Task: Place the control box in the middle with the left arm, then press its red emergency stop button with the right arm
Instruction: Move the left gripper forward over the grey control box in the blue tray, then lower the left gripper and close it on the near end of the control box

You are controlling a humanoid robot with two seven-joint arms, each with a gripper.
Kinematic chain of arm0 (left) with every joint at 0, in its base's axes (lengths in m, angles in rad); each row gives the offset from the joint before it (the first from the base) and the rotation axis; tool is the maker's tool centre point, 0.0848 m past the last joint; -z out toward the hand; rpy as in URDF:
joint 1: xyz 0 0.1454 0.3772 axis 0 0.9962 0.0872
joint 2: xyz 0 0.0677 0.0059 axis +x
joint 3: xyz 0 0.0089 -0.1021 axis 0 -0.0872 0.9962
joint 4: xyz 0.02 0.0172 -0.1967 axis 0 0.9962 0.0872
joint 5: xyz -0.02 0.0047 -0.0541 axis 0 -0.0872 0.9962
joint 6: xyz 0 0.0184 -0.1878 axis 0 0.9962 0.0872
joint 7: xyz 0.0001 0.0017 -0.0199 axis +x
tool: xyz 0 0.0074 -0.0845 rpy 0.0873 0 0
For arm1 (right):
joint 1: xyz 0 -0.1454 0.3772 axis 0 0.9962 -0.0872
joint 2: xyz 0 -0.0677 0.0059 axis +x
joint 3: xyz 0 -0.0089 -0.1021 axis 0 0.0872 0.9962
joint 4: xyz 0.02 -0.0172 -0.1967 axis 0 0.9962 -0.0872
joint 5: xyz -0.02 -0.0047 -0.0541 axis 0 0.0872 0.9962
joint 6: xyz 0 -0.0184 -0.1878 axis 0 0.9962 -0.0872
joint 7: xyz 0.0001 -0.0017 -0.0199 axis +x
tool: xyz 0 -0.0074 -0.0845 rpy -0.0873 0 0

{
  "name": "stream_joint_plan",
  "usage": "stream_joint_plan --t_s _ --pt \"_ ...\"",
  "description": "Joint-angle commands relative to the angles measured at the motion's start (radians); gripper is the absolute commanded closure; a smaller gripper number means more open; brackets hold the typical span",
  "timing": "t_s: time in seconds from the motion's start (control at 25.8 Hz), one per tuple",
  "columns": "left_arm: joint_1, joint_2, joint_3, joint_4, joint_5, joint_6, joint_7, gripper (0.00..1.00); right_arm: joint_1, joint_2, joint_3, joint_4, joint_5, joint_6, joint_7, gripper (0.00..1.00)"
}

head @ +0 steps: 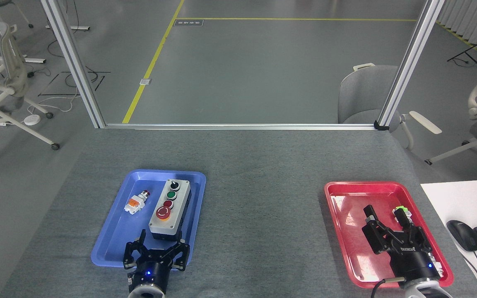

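Step one, reach phase: left claw [157, 253] spread wide, empty, control box [169, 210] just beyond in blue tray [110, 244]. Next: advance, straddle box, close. Right claw [391, 231] wide over red tray [338, 215].

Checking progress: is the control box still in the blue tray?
Yes, in. The control box lies flat inside the blue tray, not mid-table; the open left gripper sits just short of it.

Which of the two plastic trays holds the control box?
The blue rectangular plastic tray on the left holds the grey control box; the red plastic tray on the right holds a small green-capped part and another white part.
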State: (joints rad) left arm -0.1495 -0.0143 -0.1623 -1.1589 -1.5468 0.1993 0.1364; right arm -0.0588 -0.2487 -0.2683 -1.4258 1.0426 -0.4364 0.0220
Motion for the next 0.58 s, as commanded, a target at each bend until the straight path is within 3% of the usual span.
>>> stream_joint_plan --t_s 0.0,0.23,0.54 --pt "-0.022 -0.012 -0.020 0.030 0.001 0.008 -0.001 0.01 -0.004 -0.003 0.004 0.008 -0.001 0.005 -0.001 0.01" --pt "-0.082 -0.016 -0.020 0.142 0.004 0.012 0.000 0.01 -0.003 -0.047 0.046 0.008 -0.004 0.008 -0.005 0.01" --pt "-0.136 -0.007 -0.020 0.226 0.010 0.032 0.002 0.01 -0.013 -0.054 0.049 0.019 -0.006 0.061 -0.002 0.01"
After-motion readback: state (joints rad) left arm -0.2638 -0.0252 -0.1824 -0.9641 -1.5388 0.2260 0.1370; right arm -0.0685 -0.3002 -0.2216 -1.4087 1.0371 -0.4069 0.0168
